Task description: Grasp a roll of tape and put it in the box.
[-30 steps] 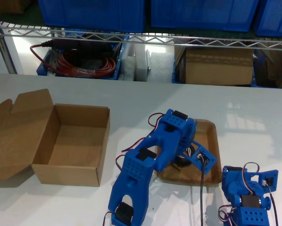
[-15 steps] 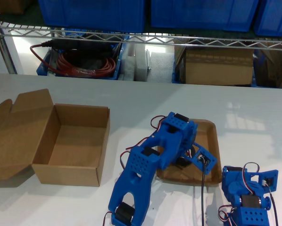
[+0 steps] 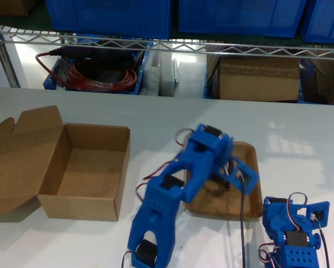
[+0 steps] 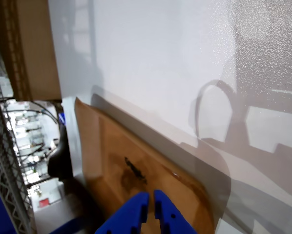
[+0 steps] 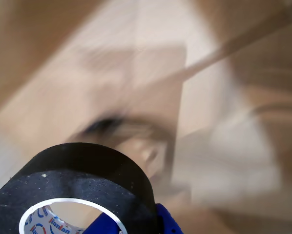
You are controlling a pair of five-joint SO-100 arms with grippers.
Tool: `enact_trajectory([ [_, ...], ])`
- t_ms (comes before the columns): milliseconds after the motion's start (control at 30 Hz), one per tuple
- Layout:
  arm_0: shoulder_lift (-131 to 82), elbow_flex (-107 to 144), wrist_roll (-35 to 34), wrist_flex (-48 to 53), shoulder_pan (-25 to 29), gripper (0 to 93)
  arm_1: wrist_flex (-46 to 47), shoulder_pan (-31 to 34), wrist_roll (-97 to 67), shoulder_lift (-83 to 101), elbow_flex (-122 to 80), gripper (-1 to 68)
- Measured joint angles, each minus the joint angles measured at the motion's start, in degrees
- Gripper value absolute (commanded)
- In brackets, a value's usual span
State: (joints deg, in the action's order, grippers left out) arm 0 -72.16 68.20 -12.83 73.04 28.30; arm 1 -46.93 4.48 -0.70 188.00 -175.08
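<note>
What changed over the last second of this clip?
My second end effector rose from the tray floor, lifting the roll of tape in its grip. The box, the tray and my parked first end effector stayed put.

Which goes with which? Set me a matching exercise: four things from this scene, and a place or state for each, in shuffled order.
Things:
1. roll of tape
2. box
3. tray
4. shipping carton

Places or states:
A. closed, behind the table
B. held by my second end effector
C. open, lid flap folded back
D. shallow, with rounded corners

Pairs: 1-B, 2-C, 3-D, 4-A
</note>
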Motion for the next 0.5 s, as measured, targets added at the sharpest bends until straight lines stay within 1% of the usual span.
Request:
enact_trajectory([
  [133, -12.57, 0.0, -0.09, 2.46, -9.84, -0.1, 0.0, 0.0, 0.0, 0.0, 0.0, 0.3],
  [333, -27.16, 6.33, 1.49, 4.57, -28.92, -0.1, 0.0, 0.0, 0.0, 0.0, 0.0, 0.3],
  [500, -35.24, 13.71, 2.2, 7.29, -42.19, -0.1, 0.0, 0.0, 0.0, 0.0, 0.0, 0.3],
])
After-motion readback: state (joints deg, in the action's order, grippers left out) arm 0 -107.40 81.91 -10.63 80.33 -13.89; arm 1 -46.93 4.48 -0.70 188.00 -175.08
